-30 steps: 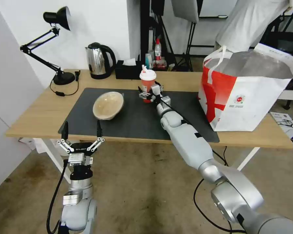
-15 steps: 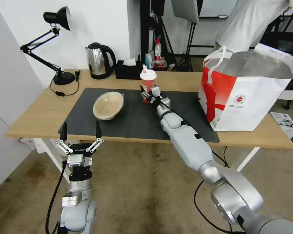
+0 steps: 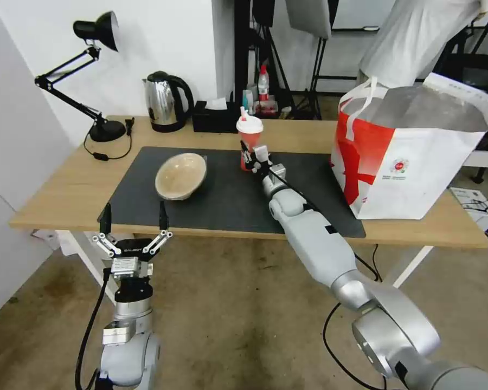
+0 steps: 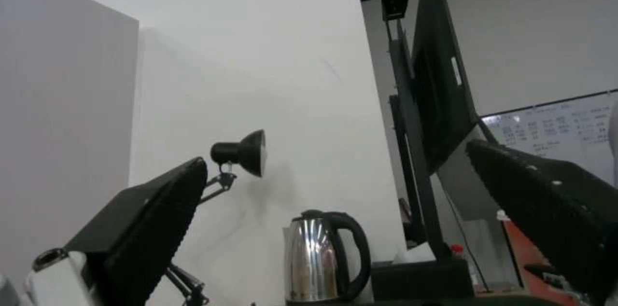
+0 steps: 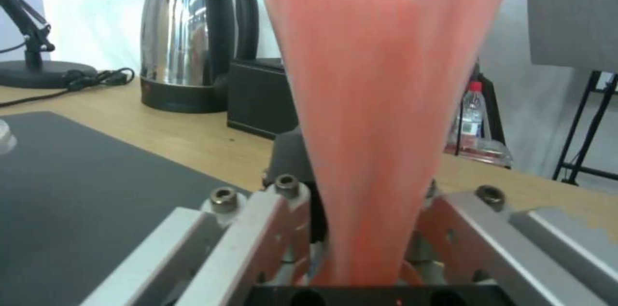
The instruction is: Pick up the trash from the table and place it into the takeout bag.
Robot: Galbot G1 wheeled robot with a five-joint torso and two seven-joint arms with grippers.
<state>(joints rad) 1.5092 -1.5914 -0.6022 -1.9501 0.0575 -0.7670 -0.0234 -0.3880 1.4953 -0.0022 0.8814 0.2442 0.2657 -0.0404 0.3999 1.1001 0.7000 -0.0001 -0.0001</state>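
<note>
Left gripper (image 3: pixel 132 215) parked in front of the table (image 3: pixel 65 189) edge, fingers spread, holding nothing; beige bowl (image 3: pixel 181 175) on the grey mat (image 3: pixel 222 200); right gripper (image 3: pixel 251 157) clamped low on the red drink cup (image 3: pixel 249 142), mid-mat; cup looks light, thin-walled, crushable, so a gentle hold below the lid suits; takeout bag (image 3: pixel 412 168) open at the table's right end.

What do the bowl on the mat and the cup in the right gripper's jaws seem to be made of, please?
The beige bowl looks like glossy plastic or ceramic: shiny, with highlights. The red cup, held by the right gripper, looks like smooth paper or plastic with a glossy white plastic lid; which one is unclear.
</note>
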